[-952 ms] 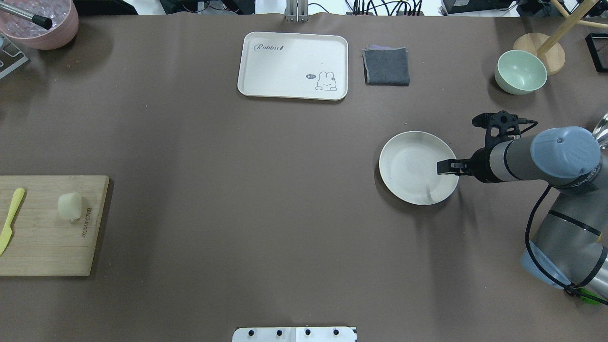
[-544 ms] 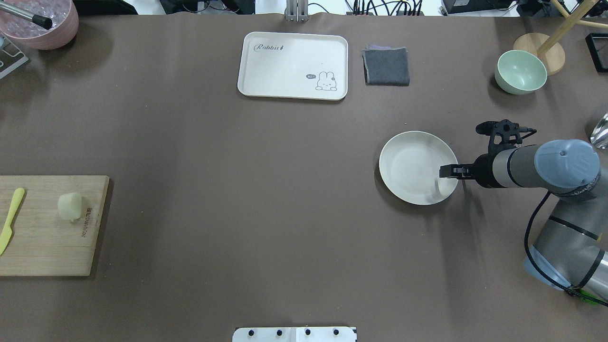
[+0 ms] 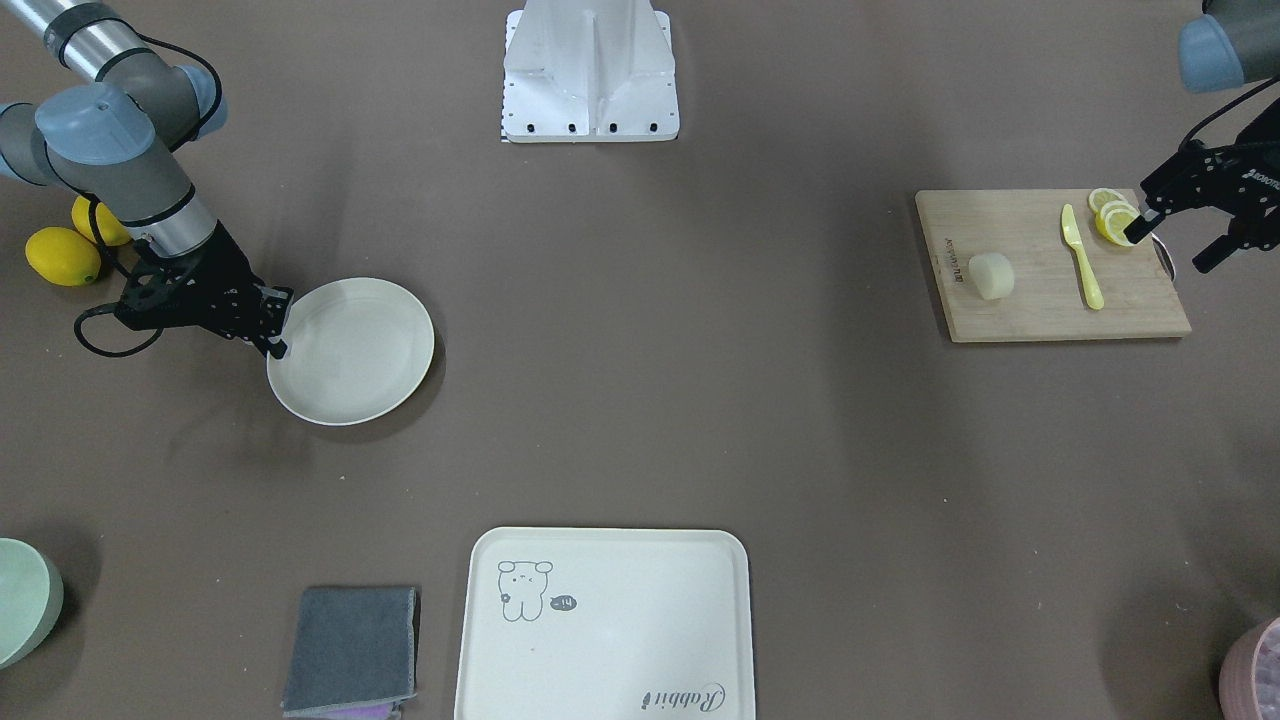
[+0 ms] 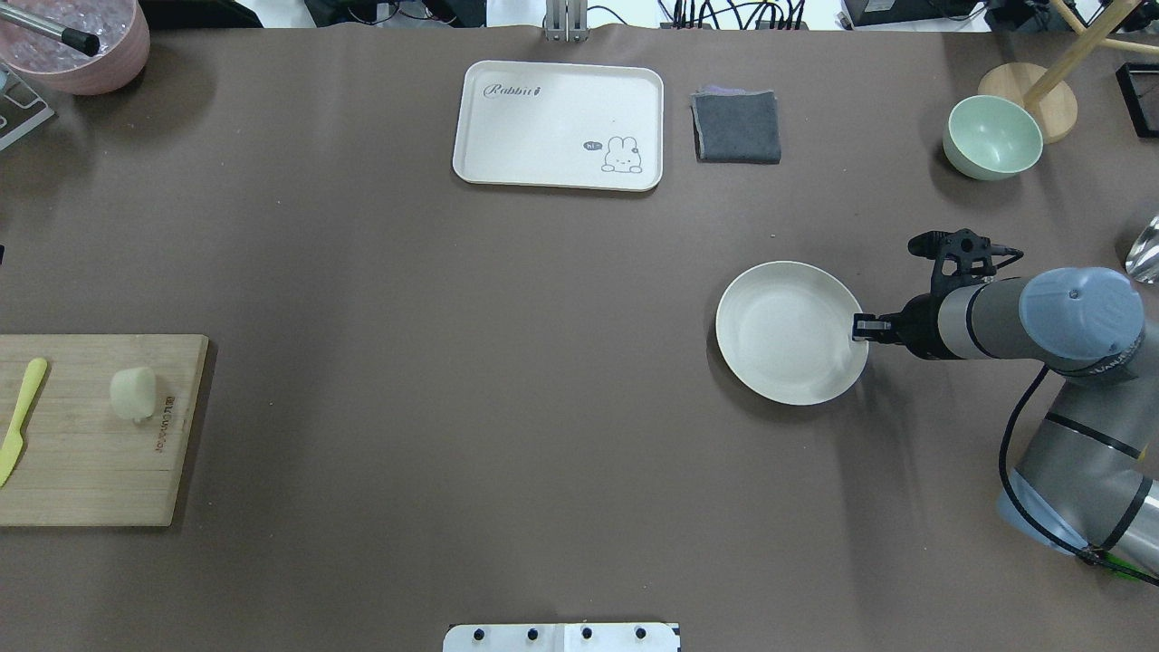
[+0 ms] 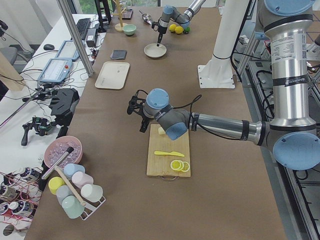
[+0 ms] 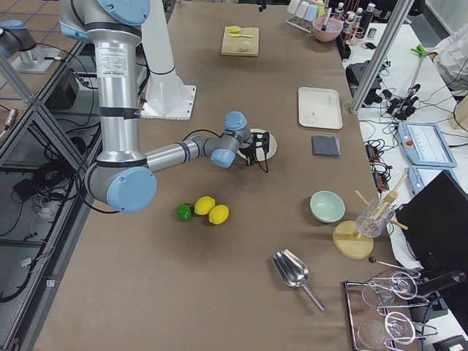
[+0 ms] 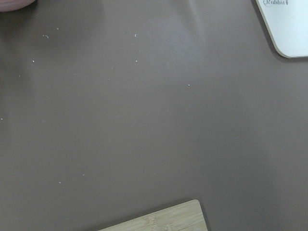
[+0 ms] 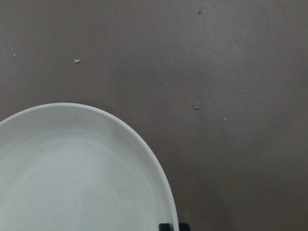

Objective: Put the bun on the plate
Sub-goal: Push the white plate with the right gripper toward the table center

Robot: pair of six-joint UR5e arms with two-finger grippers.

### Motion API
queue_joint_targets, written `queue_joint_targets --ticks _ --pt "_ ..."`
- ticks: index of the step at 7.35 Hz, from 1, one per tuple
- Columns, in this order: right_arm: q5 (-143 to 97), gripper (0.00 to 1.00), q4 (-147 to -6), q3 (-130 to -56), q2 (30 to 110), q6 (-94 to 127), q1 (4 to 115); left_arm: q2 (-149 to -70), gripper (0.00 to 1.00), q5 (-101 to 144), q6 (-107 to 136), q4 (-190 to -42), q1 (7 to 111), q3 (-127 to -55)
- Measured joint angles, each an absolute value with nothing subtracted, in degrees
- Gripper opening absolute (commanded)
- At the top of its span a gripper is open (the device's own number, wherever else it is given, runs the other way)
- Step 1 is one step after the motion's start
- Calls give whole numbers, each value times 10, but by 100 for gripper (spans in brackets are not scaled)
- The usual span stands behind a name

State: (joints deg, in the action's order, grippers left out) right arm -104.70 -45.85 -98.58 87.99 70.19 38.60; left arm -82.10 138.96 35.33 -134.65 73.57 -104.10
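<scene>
Bun (image 3: 990,275) is lying on the wooden cutting board (image 3: 1040,320), untouched, beside a yellow knife (image 3: 1082,258) and lemon slices (image 3: 1112,212). Right end effector (image 3: 278,322) is pinching the plate (image 3: 360,350) at its rim, fingers drawn together on the edge. The plate is sitting at the robot's right side of the brown surface (image 3: 700,350), well apart from the bun. Left end effector (image 3: 1165,252) is hovering near the slices, fingers spread apart, gripping nothing. Farther out, a cream tray (image 3: 620,620), a grey cloth (image 3: 350,640) and a green bowl (image 3: 25,600) are resting along the operators' edge.
</scene>
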Motion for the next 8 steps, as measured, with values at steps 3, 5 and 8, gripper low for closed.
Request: queue_joint_targets --ticks 3,5,8 --pt "-1045 0 -479 -1039 865 765 376 -821 97 1390 354 -1346 736 -1041" --pt "-1004 0 -532 -1060 809 828 339 -820 97 1390 354 -1346 736 -1041" --pt "-881 0 -681 -1058 679 932 226 -820 97 1390 354 -1346 737 -1041"
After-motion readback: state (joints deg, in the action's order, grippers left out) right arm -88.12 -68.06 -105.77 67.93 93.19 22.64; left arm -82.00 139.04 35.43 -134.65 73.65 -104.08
